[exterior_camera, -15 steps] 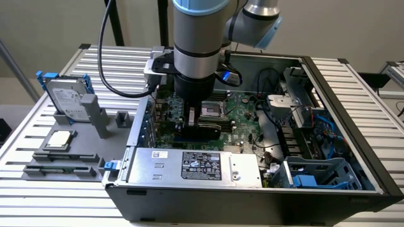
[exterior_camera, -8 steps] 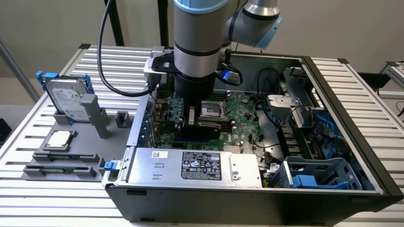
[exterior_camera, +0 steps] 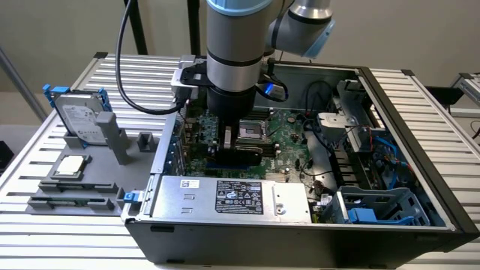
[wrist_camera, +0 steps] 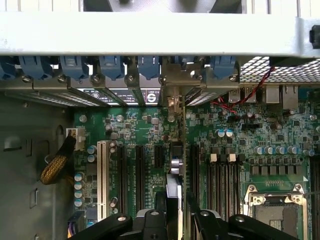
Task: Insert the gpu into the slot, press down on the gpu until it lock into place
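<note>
My gripper [exterior_camera: 238, 145] reaches down into the open computer case [exterior_camera: 420, 169] and is shut on the gpu [exterior_camera: 241, 153], a black card held upright on its edge over the green motherboard [exterior_camera: 289, 146]. In the wrist view the gpu [wrist_camera: 173, 187] shows edge-on between my two fingers [wrist_camera: 150, 226]. It runs toward its metal end bracket [wrist_camera: 175, 87] at the case's rear wall. A sliver of the blue slot [exterior_camera: 225, 165] peeks out just under the card's lower edge. The card hides the rest of it, so I cannot tell how deep the card sits.
A silver labelled power-supply box [exterior_camera: 232, 197] lies just in front of the card. Black slots [wrist_camera: 140, 170] and a white slot [wrist_camera: 102, 175] run parallel beside it. The CPU socket [wrist_camera: 280, 210], a blue drive cage [exterior_camera: 375, 205] and loose cables [exterior_camera: 322, 163] crowd the case. A hard drive [exterior_camera: 78, 121] stands outside.
</note>
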You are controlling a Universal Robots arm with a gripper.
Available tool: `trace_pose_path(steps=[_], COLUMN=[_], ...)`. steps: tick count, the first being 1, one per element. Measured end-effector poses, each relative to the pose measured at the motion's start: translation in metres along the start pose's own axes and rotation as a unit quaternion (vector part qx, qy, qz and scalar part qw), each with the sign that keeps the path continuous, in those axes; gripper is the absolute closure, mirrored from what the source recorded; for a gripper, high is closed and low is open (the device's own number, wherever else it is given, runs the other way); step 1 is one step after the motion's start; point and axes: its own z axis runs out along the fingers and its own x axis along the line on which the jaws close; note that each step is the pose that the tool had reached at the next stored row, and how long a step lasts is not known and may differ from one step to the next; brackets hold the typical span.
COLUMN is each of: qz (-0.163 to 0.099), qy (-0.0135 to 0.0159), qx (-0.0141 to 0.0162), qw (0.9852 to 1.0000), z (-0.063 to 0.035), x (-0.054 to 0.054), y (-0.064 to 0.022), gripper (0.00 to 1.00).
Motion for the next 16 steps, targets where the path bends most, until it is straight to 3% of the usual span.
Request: trace_pose_path(steps=[16], qz=[-0.002], qy=[0.0], qx=[-0.0008], qw=[1.0], z=[0.0051], x=[-0.0002], y=[-0.0001], gripper=[0.74])
